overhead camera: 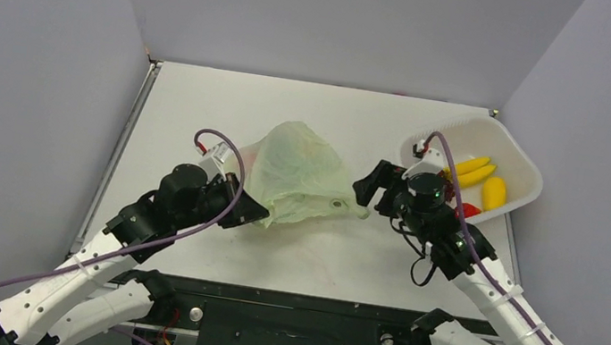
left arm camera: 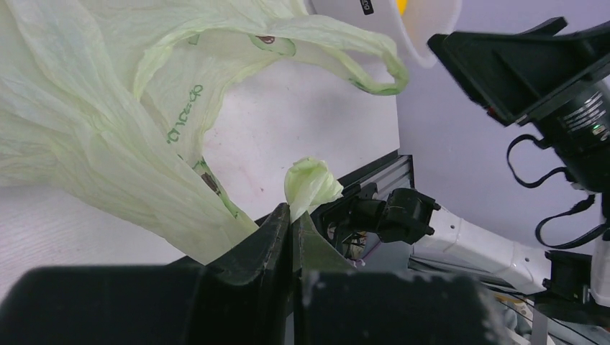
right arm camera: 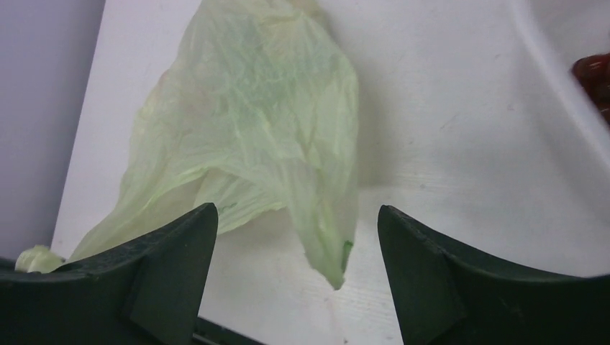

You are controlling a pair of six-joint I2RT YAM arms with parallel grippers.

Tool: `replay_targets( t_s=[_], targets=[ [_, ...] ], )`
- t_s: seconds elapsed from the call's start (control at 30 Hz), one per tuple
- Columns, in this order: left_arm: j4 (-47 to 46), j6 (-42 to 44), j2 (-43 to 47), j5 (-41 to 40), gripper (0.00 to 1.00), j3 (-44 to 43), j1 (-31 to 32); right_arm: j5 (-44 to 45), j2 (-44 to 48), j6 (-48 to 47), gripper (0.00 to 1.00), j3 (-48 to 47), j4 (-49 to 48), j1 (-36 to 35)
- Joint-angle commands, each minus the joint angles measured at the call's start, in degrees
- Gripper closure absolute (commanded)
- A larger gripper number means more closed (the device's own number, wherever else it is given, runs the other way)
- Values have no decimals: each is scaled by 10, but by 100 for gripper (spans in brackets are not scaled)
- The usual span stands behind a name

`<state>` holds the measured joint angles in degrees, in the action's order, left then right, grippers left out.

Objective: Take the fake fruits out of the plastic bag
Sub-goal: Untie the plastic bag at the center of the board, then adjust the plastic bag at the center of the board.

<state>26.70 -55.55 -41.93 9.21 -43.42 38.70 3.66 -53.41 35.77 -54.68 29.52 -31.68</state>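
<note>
The pale green plastic bag [overhead camera: 297, 174] lies limp in the middle of the table. My left gripper [overhead camera: 255, 211] is shut on a bunched corner of the plastic bag [left arm camera: 108, 136], and a tuft of film sticks out past my left gripper [left arm camera: 291, 215]. My right gripper [overhead camera: 369, 190] stands open just right of the bag. In the right wrist view a crumpled end of the bag [right arm camera: 252, 136] shows between the fingers of my right gripper [right arm camera: 296, 207], touching neither. No fake fruits show through the bag. A small red fruit [overhead camera: 470, 210] lies in the basket.
A white plastic basket [overhead camera: 517, 153] stands at the right edge, holding yellow bananas [overhead camera: 472, 171] and a yellow oval fruit [overhead camera: 494, 192]. Its rim [right arm camera: 561, 79] lies close to my right gripper. Grey walls close off the table at the left, back and right.
</note>
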Motion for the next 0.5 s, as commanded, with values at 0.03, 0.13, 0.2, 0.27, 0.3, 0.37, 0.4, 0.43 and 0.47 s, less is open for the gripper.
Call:
replay_targets(
  t_s=[0.03,0.13,0.2,0.27,0.3,0.37,0.4,0.43,0.47],
  targets=[
    [-55,-16,-6,2,100,10,19,36,19,112,23,82,-138,-118],
    [-71,-31,-7,0,100,21,28,28,11,191,24,142,-231,-150],
    [-76,-36,-7,-4,100,25,37,19,-1,237,24,175,-313,-174],
    [-75,-38,-7,-10,100,26,43,24,-21,259,24,190,-365,-193],
    [-73,-39,-8,-13,100,27,48,24,-39,268,23,190,-382,-199],
    [-73,-42,-6,-17,100,28,52,15,-70,278,23,190,-401,-208],
    [-75,-43,-6,-18,100,28,54,11,-79,280,23,190,-407,-210],
    [-75,-44,-6,-21,100,28,57,11,-95,275,23,188,-410,-211],
    [-75,-45,-5,-22,100,27,59,14,-101,269,23,185,-407,-212]
  ],
)
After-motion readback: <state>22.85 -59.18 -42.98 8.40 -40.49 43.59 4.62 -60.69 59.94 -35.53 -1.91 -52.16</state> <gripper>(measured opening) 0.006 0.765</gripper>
